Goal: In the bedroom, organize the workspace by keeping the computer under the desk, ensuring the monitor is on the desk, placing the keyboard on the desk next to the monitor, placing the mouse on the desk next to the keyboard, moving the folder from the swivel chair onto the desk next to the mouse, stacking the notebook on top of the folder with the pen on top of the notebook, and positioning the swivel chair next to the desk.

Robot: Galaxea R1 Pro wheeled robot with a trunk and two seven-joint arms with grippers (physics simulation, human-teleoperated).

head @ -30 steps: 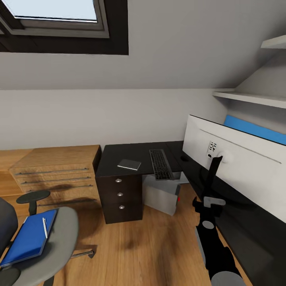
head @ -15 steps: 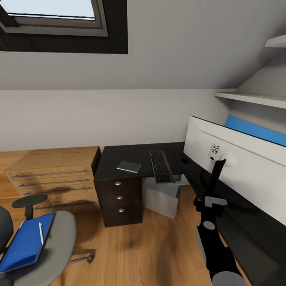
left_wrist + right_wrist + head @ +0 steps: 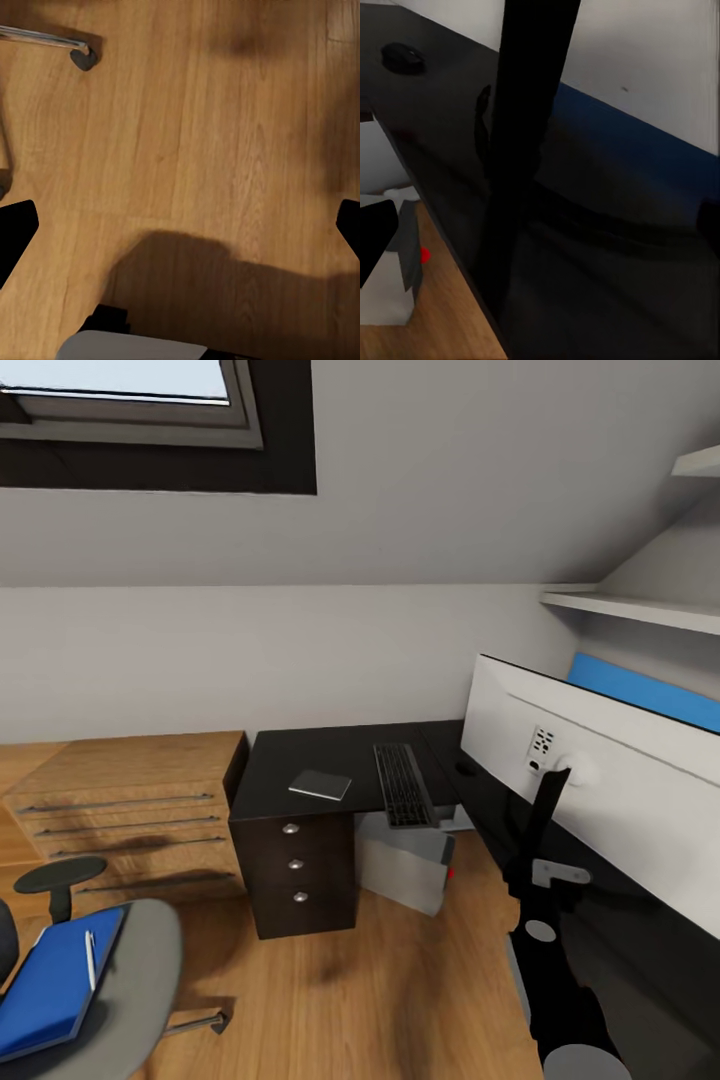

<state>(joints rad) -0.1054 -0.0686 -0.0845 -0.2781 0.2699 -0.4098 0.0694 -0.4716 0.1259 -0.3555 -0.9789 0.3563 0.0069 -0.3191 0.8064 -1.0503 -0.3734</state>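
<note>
Head view, keyboard (image 3: 403,785) on desk (image 3: 300,757), folder (image 3: 50,980) on swivel chair (image 3: 130,980)

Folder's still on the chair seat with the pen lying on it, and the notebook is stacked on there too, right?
Not quite. The head view shows the blue folder on the chair with the white pen lying on it, but the notebook is not there: it lies on the black desk, beside the keyboard.

Text check | I read no lettering, labels or numbers | monitor (image 3: 600,780) back has small dark marks, illegible
</note>
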